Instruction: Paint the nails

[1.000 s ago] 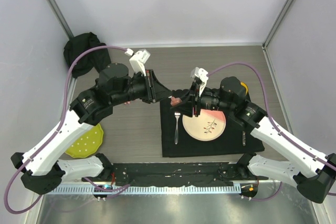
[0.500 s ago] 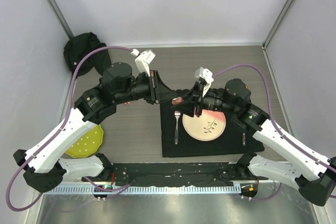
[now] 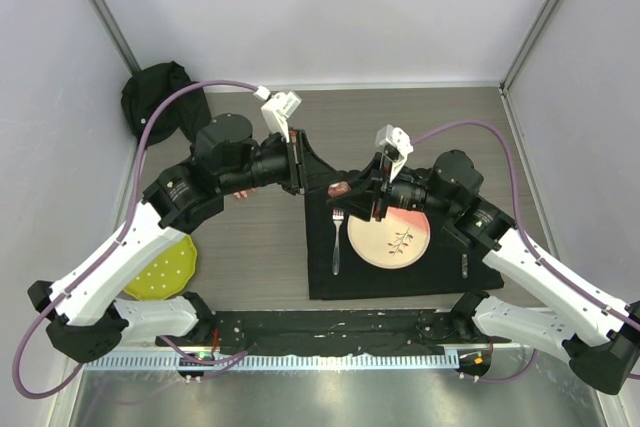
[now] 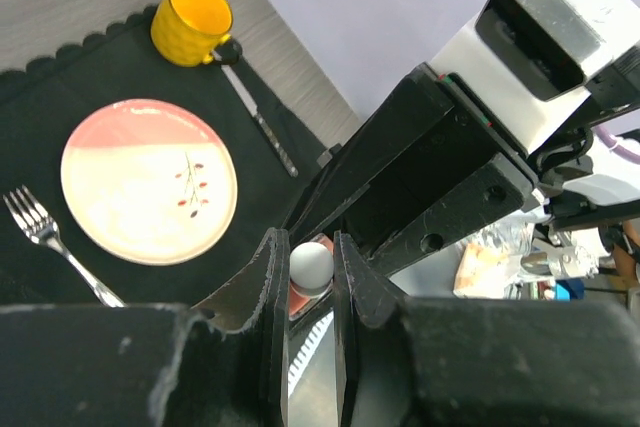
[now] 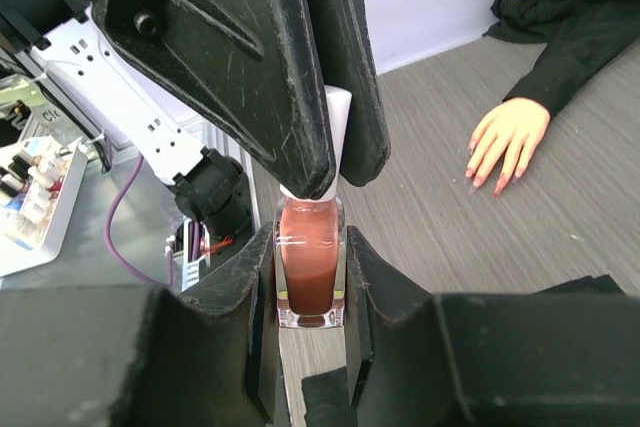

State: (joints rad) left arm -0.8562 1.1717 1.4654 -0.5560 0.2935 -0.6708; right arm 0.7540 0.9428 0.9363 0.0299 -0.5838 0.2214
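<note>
Grey wood table (image 3: 260, 247): black placemat (image 3: 318, 279), yellow dotted disc (image 3: 165, 272), mannequin hand (image 5: 508, 142), black sleeve (image 3: 160, 97).

Top camera: high behind the arms (image 3: 120, 252), facing down over the whole table (image 3: 250, 247). Each wrist camera faces along its own fingers (image 4: 265, 297), very near the bottle (image 5: 310, 272); both share it. Top and left wrist share the plate (image 3: 385, 242).

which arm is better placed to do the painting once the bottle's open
Left. The left gripper is shut on the white cap, which likely carries the brush, and the mannequin hand lies over on the left side. The right gripper is occupied clamping the bottle.
</note>
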